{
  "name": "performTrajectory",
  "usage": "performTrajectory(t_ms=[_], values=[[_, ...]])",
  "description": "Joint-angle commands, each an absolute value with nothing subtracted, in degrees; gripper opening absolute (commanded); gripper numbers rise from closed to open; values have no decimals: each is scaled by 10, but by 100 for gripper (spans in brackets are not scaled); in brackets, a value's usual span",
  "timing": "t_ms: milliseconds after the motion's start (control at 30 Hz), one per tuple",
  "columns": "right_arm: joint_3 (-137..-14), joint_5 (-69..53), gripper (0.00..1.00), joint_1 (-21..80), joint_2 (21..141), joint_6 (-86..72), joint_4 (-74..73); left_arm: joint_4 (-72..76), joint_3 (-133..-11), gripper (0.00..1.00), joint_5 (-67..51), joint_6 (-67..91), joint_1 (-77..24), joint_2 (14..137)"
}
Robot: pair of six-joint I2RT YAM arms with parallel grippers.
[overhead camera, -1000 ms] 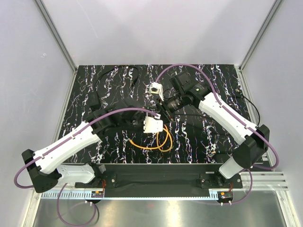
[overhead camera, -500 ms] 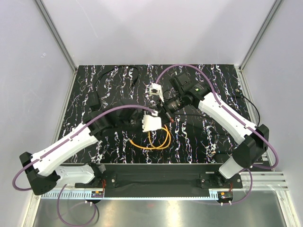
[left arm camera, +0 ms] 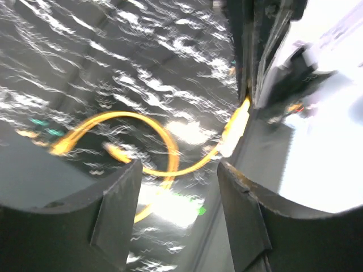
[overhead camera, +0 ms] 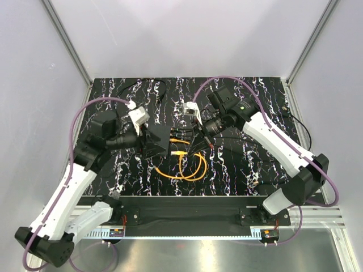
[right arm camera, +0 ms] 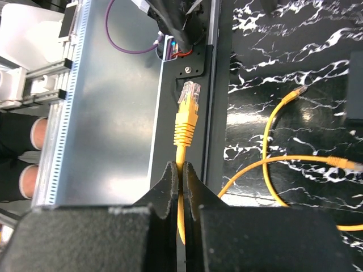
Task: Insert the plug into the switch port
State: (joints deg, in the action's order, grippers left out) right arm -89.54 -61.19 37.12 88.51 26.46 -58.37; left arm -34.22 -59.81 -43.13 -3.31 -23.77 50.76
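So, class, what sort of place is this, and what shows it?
Probably a robotics lab test cell: a left arm and right arm bolted to the table, white panel walls in a metal frame, a yellow cable.

My left wrist feed is smeared throughout. The yellow cable (left arm camera: 153, 133) reads only as a streaked loop, and the pale lump at 2 o'clock could be a connector; I can't say. The left gripper (left arm camera: 178, 167) has its fingers (left arm camera: 113, 198) cut off by the bottom edge.

From overhead, the black box (overhead camera: 160, 141) melts into the dark table (overhead camera: 238, 170), and I can't make out any switch port.

On the right wrist feed, the cable vanishes between the right gripper (right arm camera: 178, 170) and its pinched fingers, below the plug (right arm camera: 188, 93). Its loops run off the 3 o'clock edge.
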Motion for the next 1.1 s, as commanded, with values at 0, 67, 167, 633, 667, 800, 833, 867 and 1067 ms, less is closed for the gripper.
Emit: performTrajectory(t_ms=[0, 67, 167, 633, 667, 800, 833, 867, 1067], values=[[-899, -617, 0, 371, 847, 292, -572, -162, -534, 62, -593, 195, -195, 521], [-893, -607, 0, 370, 839, 294, -560, -90, -485, 64, -607, 312, -189, 519], [-889, -598, 0, 371, 830, 305, -552, 87, -419, 66, -618, 483, -189, 518], [-875, -595, 0, 370, 829, 306, -528, 412, -322, 61, -601, 739, -191, 532], [-875, -595, 0, 370, 828, 303, -526, 409, -321, 61, -599, 738, -191, 532], [-875, -598, 0, 370, 831, 291, -511, 382, -311, 61, -604, 708, -193, 535], [-875, -597, 0, 371, 830, 290, -508, 363, -312, 61, -606, 690, -194, 534], [-875, -599, 0, 371, 830, 287, -507, 343, -315, 61, -604, 674, -195, 533], [-878, -596, 0, 371, 833, 285, -504, 286, -322, 57, -596, 635, -201, 532]])
